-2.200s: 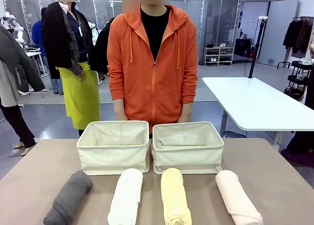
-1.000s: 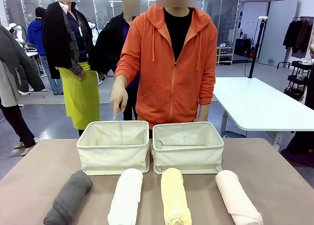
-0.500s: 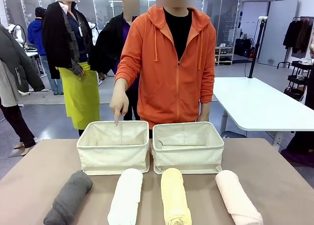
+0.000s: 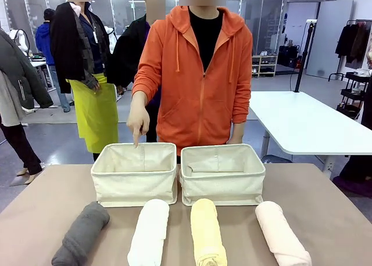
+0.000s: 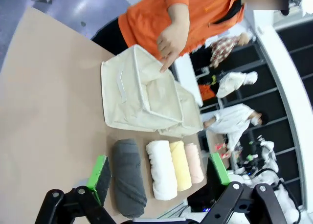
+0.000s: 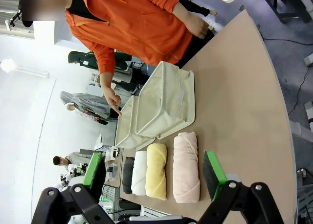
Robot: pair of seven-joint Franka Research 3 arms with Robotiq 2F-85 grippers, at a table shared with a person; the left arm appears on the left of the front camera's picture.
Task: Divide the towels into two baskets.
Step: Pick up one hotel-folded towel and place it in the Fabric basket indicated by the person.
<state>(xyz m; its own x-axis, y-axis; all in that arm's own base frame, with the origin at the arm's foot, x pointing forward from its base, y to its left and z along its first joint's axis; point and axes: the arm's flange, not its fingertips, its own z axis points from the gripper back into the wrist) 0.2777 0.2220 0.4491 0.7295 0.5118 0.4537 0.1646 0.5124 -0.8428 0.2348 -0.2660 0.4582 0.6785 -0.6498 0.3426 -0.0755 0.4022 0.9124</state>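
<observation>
**Entry: towels, rolled, four.** We are finding them lying in one row on the table [image 4: 325, 214], on our side of the baskets. From our left they are the dark grey towel [image 4: 81, 233], the white towel [image 4: 149, 231], the pale yellow towel [image 4: 207, 231] and the pale pink towel [image 4: 282, 233]. None is lying in a basket yet.

**Entry: baskets, canvas, two.** We are seeing the left basket [image 4: 133, 184] and the right basket [image 4: 224, 187] standing side by side, almost touching. The person's hand [image 4: 138, 122] is pointing down at the left one's far rim.

**Handling.** We are judging the rolls to be light, soft and easily squashed. They look neither slippery nor fragile, but likely to unroll if taken by an end. We are proposing a hold across the middle of a roll, with the fingers straddling its thickness and pressing well in.

**End effectors.** We are noting the left gripper [image 5: 160, 171] and the right gripper [image 6: 154, 171] both hanging above the near side of the table. Their fingers are standing wide apart and holding nothing.
</observation>
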